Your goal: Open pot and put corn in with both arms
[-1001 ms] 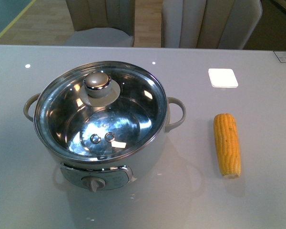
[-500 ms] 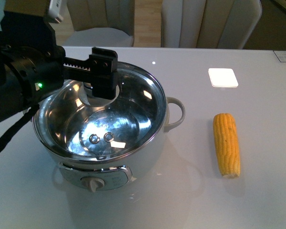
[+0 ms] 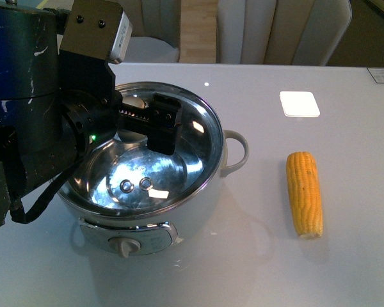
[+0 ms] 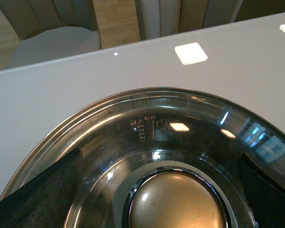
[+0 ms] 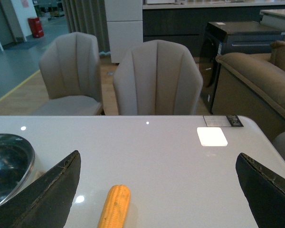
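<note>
The white pot [image 3: 201,208] stands at the table's middle-left, its glass lid [image 3: 195,137] closed on it. My left gripper [image 3: 137,115] hangs open over the lid. In the left wrist view the left gripper [image 4: 159,161] has a black finger [image 4: 42,194] on each side of the lid's knob [image 4: 175,202], apart from it. The corn [image 3: 305,193] lies on the table to the pot's right. My right gripper [image 5: 157,156] is open above the table, with the corn [image 5: 115,205] below it and nearer one finger [image 5: 47,190]. The right gripper does not show in the front view.
A white square light reflection lies on the table beyond the corn. Two upholstered chairs [image 3: 278,29] stand behind the table's far edge. A small label [image 3: 383,75] sits at the far right edge. My left arm's bulk [image 3: 25,128] hides the pot's left side.
My left arm came in from the left and moved forward and down over the lid, so its fingers now flank the knob. Pot, lid and corn have not moved.
</note>
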`<state>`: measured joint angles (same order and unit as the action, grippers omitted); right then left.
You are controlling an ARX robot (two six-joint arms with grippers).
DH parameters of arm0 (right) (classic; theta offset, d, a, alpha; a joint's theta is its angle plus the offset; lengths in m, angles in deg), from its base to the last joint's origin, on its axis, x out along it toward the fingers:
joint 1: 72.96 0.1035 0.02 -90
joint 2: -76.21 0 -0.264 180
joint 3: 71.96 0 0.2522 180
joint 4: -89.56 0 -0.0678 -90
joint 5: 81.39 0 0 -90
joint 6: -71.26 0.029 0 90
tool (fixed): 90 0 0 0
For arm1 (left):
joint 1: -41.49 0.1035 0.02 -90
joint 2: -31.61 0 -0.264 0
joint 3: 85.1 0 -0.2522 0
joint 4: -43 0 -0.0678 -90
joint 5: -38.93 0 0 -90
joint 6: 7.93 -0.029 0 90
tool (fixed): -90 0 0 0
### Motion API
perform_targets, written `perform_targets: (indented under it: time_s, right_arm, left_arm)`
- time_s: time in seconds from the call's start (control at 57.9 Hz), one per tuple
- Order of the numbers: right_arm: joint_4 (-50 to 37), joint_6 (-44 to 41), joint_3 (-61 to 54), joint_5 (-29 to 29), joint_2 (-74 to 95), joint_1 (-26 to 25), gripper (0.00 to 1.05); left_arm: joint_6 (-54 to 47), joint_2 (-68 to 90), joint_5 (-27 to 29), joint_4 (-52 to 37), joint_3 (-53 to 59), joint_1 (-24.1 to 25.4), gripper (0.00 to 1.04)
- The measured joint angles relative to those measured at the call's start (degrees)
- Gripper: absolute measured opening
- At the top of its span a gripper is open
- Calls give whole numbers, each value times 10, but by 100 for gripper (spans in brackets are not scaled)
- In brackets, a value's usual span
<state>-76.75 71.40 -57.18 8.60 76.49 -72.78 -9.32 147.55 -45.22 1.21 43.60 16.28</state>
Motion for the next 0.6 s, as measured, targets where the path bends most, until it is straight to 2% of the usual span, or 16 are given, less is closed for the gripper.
perform_targets:
  time_s: [0.466,0.5,0.604]
  right_arm:
    - [0,0,0,0,0,0,96]
    - [0,0,0,0,0,0,96]
    - [0,0,0,0,0,0,96]
  left_arm:
    - [31,27,-1,11,-22,-3,98]
    - [31,27,-1,12,-22,-4,96]
    - [35,28,-3,13,-23,-6,84]
